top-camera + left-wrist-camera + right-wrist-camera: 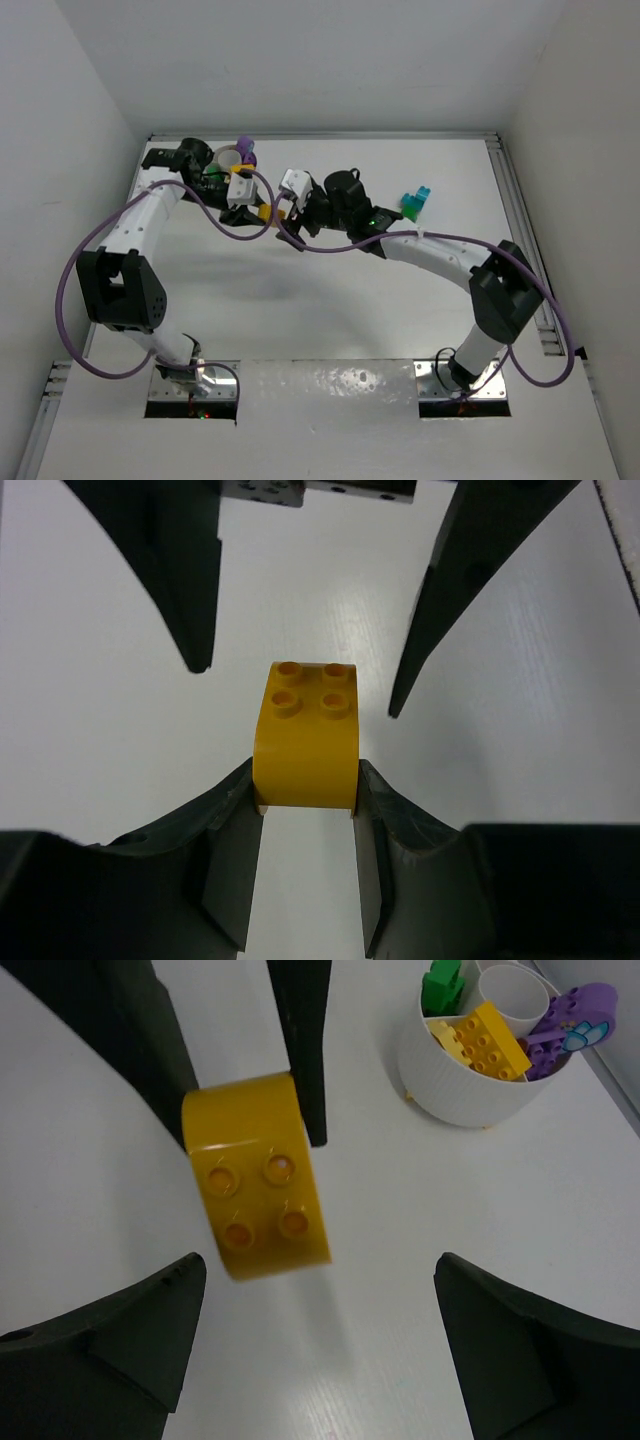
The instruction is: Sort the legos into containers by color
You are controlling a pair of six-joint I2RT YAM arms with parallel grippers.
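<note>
The left claw (305, 780) is narrowed onto one yellow brick (305, 748), with a finger pressed to each flank, at the lower middle of the left wrist view. The right claw (320, 1265) stands wide, both fingers clear of that brick. At the upper right of the right wrist view, the white bowl (440, 1085) holds one green brick (440, 988), two yellow bricks (488, 1040) and purple pieces (575, 1015) that I cannot count. Right of centre in the top view, one teal brick (422, 194) touches one loose green brick (410, 210) on the worktop (330, 300).
</note>
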